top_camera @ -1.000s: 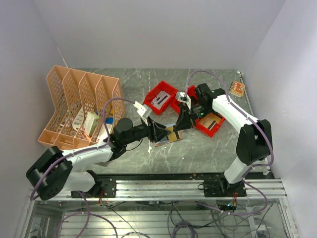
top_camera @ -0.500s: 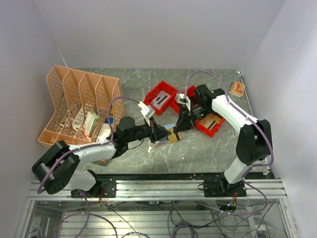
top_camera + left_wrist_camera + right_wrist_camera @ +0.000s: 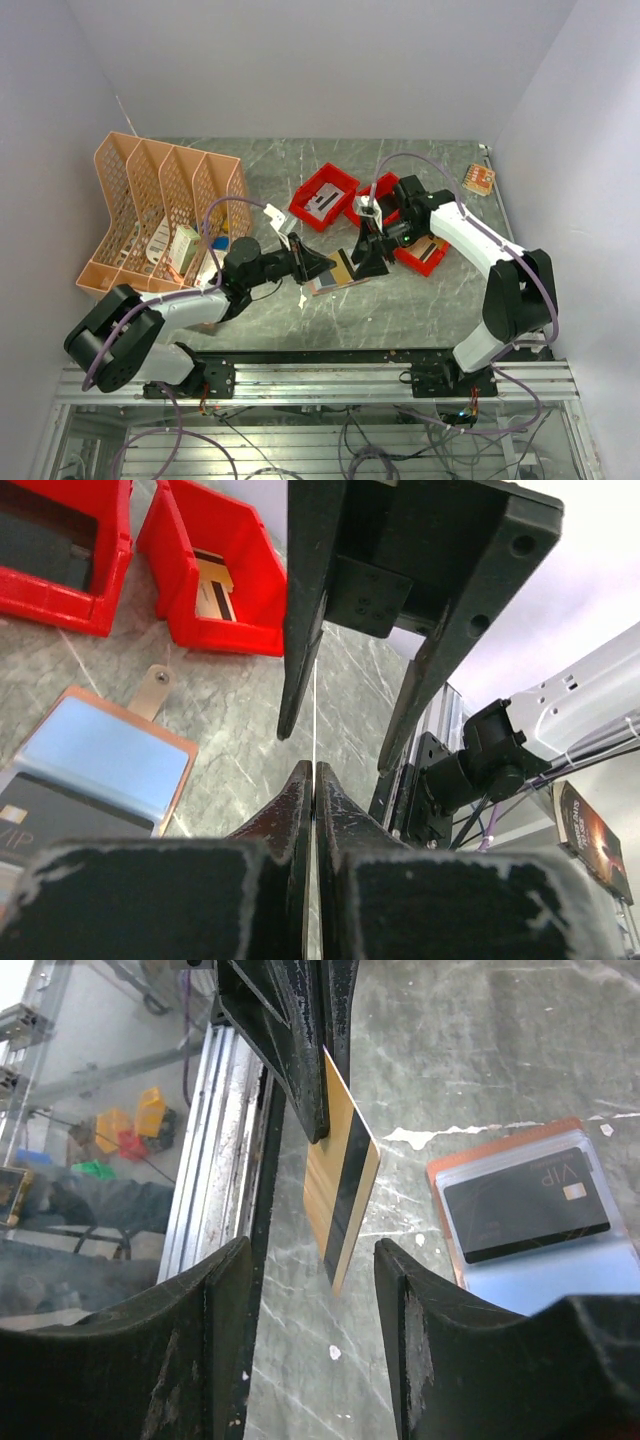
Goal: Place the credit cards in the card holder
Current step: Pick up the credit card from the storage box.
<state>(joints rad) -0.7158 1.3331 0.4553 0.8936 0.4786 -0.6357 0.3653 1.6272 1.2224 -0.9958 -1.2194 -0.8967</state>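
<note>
Robotics lab test cell, white enclosure walls (image 3: 300, 60), alu rail (image 3: 330, 378), loose cables (image 3: 362, 440) below

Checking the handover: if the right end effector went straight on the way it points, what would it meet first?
Most likely the gold card held by the left end effector: it faces the right end effector's open gap. Depth is unclear.
</note>
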